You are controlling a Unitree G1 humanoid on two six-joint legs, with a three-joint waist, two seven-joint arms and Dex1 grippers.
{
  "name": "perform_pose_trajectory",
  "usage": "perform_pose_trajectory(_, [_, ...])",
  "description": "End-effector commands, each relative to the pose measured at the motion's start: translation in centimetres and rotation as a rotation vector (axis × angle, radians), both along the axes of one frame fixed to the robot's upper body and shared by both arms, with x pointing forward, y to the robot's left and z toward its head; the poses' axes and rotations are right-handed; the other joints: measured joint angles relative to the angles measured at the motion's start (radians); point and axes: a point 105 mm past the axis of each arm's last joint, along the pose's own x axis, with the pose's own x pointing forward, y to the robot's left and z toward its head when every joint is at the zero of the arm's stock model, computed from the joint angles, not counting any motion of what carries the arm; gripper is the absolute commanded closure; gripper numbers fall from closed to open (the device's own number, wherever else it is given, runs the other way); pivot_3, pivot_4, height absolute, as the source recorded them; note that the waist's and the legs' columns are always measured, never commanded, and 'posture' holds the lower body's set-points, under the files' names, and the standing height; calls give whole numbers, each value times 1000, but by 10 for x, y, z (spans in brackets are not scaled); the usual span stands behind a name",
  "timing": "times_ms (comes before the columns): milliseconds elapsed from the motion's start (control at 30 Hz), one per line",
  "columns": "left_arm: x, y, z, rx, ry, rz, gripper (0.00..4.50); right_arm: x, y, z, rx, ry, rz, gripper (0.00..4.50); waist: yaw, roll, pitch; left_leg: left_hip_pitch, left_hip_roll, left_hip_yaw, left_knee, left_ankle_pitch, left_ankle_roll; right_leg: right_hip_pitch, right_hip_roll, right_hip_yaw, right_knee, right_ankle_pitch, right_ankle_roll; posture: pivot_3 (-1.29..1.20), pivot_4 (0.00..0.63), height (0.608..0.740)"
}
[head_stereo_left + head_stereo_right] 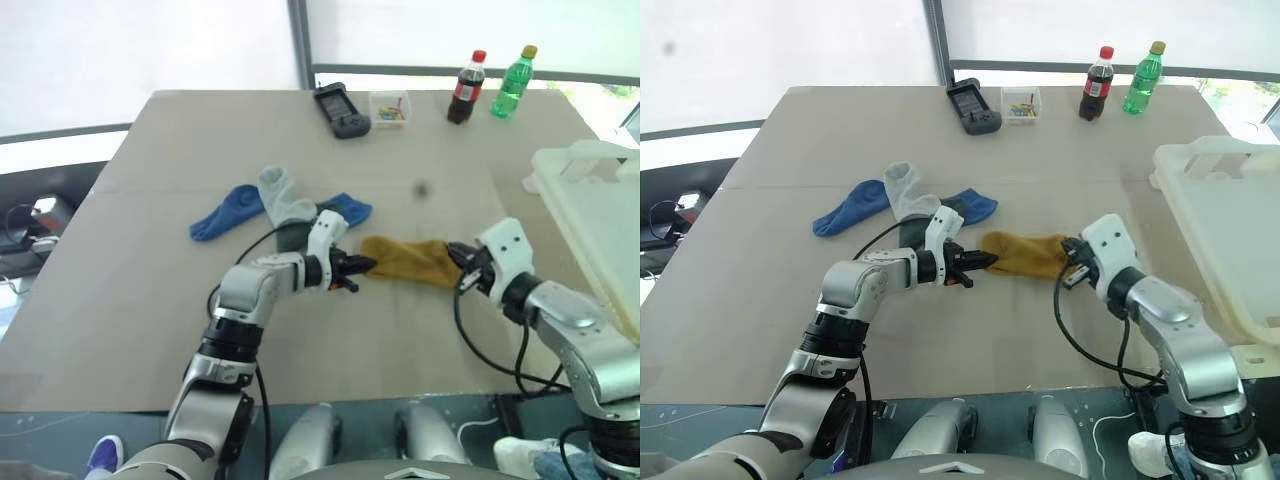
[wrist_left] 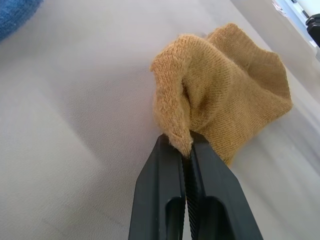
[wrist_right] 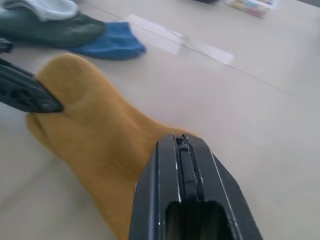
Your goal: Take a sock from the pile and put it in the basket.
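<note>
A mustard-yellow sock (image 1: 408, 260) lies between my two grippers near the table's middle. My left gripper (image 2: 187, 149) is shut on a fold of its left edge. At the sock's right end my right gripper (image 1: 460, 260) is shut too, its tips (image 3: 182, 137) meeting the cloth. The pile lies just behind my left hand: a blue sock (image 1: 228, 212), a pale grey-white sock (image 1: 283, 195), a dark green sock (image 1: 292, 236) and another blue one (image 1: 350, 210). The basket (image 1: 600, 220), a large white bin, stands at the table's right edge.
At the table's far edge are a black handset (image 1: 342, 110), a small clear box of coloured bits (image 1: 389, 108), a cola bottle (image 1: 465, 88) and a green bottle (image 1: 512, 82). Bare tabletop (image 1: 450, 190) lies between the sock and the basket.
</note>
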Motion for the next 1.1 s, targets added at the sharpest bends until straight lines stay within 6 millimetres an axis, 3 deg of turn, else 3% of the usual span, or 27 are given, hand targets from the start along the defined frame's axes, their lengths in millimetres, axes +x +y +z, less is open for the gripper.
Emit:
perform_pose_trajectory(33, [-2, -3, 2, 3, 0, -15, 4500, 8, 3, -21, -44, 43, 22, 4420, 1, 0, 0, 0, 0, 0, 0, 0, 0, 0, 0, 0, 0, 0, 0, 0, 150, 740])
perform_pose_trajectory(233, [-1, 3, 17, -40, -14, 11, 4500, 20, -13, -56, -160, 102, -17, 4420, -3, 0, 0, 0, 0, 0, 0, 0, 0, -1, 0, 0, 0, 0, 0, 0, 150, 740])
perform_pose_trajectory(533, [2, 12, 45, -103, -34, 7, 4500, 23, 0, -45, -106, 59, 20, 4420, -6, 0, 0, 0, 0, 0, 0, 0, 0, -1, 0, 0, 0, 0, 0, 0, 150, 740])
perform_pose_trajectory(767, [-2, -2, 71, -215, -16, -59, 4500, 20, 7, -27, -79, 2, 51, 4420, -5, 0, 0, -1, 0, 0, 0, 0, 0, -1, 0, 0, 0, 0, 0, 0, 150, 740])
perform_pose_trajectory(1100, [-15, -32, 75, -186, 19, -191, 4500, 13, 4, -16, -78, -30, 32, 4420, -3, 0, 0, -1, 0, 0, 0, 0, 0, -2, 0, 1, 0, 0, 0, 0, 150, 740])
